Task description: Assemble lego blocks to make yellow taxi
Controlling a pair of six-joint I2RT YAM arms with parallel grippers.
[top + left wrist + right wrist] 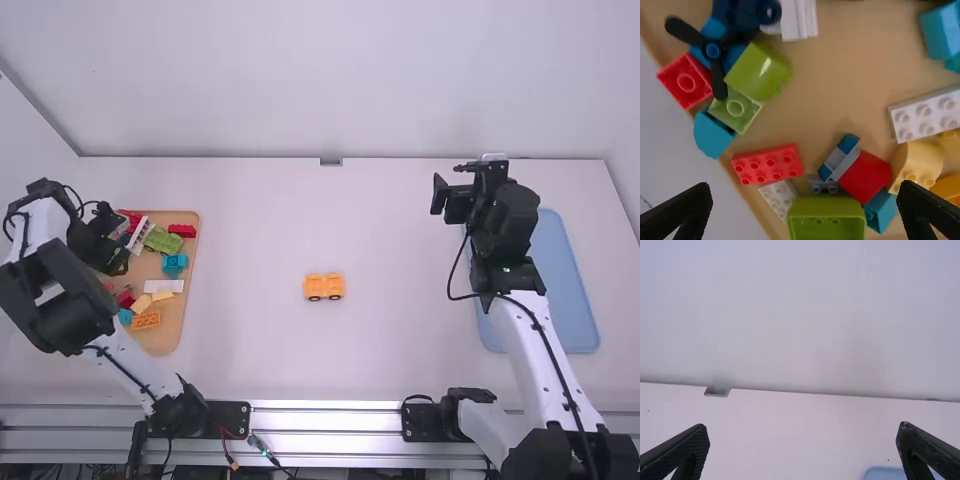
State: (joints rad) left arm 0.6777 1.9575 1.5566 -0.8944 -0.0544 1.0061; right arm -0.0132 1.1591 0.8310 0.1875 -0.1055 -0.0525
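Note:
An orange-yellow block piece (324, 287) with dark wheels stands at the middle of the table. My left gripper (112, 262) is over the wooden tray of loose blocks at the far left; in its wrist view the left gripper (807, 205) is open above the blocks. Below it lie a green block (827, 220), a red block (864, 176), a white block (927, 114) and a yellow curved block (916, 166). An orange block (146, 320) lies near the tray's front. My right gripper (440, 192) is held up at the right; in its wrist view the right gripper (804, 442) is open, holding nothing.
The wooden tray (187, 300) also holds a red brick (182, 230), a teal block (174, 264) and several others. A blue tray (575, 300) lies at the right, partly beneath the right arm. A white wall (800, 315) stands along the table's far edge.

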